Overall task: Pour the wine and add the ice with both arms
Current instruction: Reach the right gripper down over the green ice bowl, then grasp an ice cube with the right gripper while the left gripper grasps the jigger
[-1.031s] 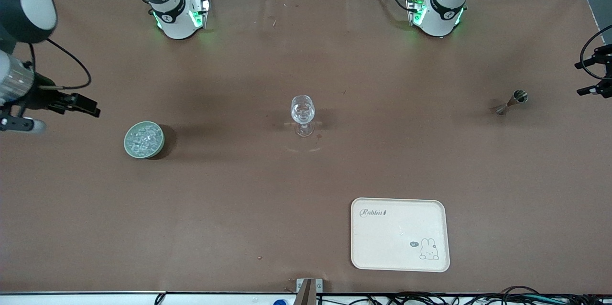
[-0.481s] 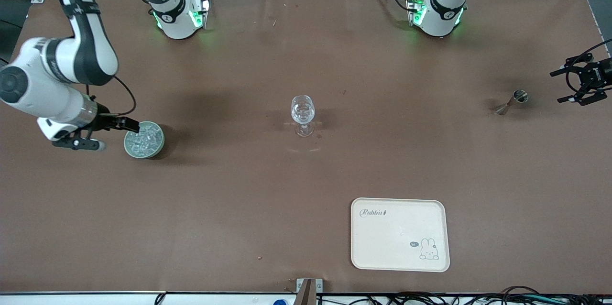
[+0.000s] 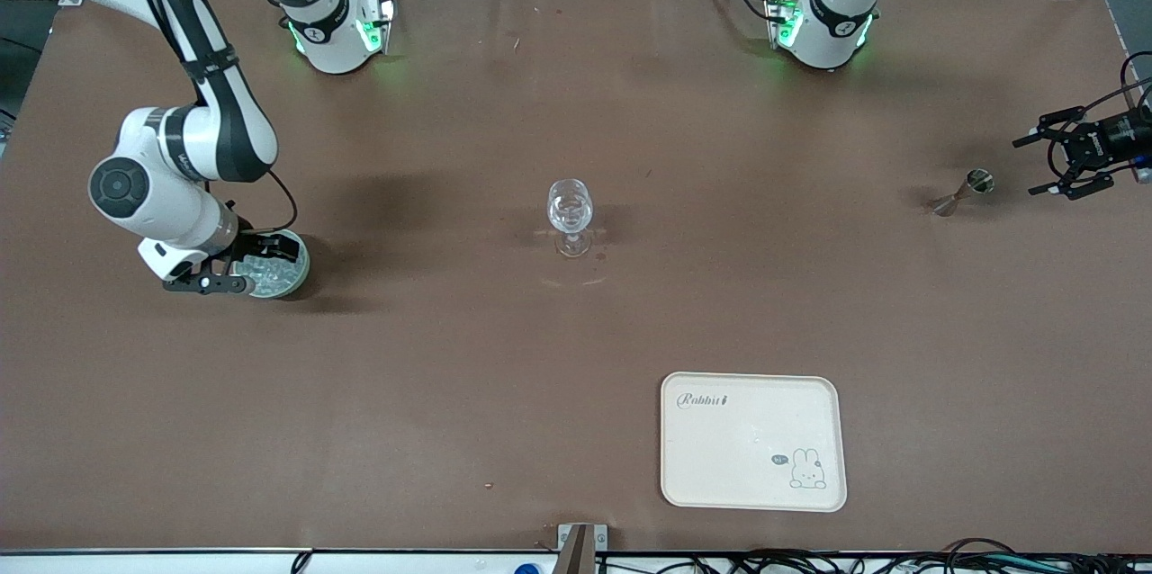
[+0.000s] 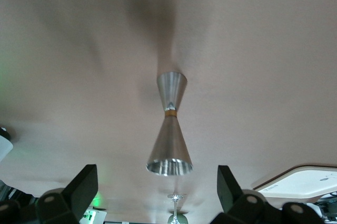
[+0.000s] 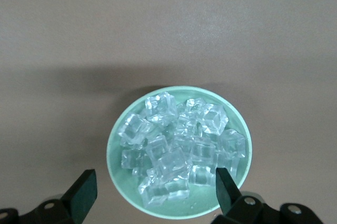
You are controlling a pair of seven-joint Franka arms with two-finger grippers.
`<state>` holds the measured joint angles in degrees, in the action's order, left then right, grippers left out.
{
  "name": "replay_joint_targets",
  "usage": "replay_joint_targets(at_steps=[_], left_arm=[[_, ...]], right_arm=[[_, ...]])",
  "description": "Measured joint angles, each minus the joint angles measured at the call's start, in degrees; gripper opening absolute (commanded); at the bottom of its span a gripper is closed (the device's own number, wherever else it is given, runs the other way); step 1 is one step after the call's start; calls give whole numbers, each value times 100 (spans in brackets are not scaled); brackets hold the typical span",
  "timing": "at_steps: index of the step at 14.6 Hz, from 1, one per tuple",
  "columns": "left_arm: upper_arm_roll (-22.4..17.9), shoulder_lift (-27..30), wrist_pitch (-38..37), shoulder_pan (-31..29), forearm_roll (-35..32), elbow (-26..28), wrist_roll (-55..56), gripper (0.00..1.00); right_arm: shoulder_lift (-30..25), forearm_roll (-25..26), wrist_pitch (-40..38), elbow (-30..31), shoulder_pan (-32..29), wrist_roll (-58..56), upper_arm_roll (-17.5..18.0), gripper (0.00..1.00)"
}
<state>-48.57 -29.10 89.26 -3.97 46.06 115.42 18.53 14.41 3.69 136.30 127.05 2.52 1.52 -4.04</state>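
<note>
The ice [image 5: 179, 150] is a heap of several clear cubes in a pale green round bowl [image 5: 118, 129], which stands toward the right arm's end of the table [image 3: 286, 273]. My right gripper [image 5: 155, 192] hangs just over the bowl [image 3: 255, 261], open, one finger on each side of it, holding nothing. A clear stemmed wine glass [image 3: 570, 212] stands upright mid-table. A steel jigger [image 3: 963, 192] stands toward the left arm's end and shows in the middle of the left wrist view [image 4: 169, 129]. My left gripper [image 3: 1030, 166] is open, higher than the jigger and apart from it [image 4: 156, 187].
A cream tray [image 3: 752, 441] with a rabbit print lies nearer the front camera than the glass; its corner shows in the left wrist view [image 4: 300, 179]. The glass also shows small past the jigger [image 4: 176, 203]. The arm bases [image 3: 333, 25] stand along the table's back edge.
My right arm has swung in from the table's end and brought its gripper over the ice bowl. My left gripper has moved in toward the jigger. The glass, jigger and tray have not moved.
</note>
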Motion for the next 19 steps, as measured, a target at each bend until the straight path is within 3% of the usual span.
replay_joint_targets(at_steps=[4,8,12,19], left_arm=[[-1,-221,-52,-80,212,50,-75,99],[-2,-409,-135,-87,448,55,-158,99],[-2,-560,-180,-88,563,80,-230,99],[-2,-772,-182,-146,813,185,-321,96]], right_arm=[[26,297,197,105,-4,-1,-13,71],[117,351,540,279,-6,-5,-23,63],[145,353,568,299,-8,-11,-27,49],[172,354,572,309,-12,-14,-32,47]])
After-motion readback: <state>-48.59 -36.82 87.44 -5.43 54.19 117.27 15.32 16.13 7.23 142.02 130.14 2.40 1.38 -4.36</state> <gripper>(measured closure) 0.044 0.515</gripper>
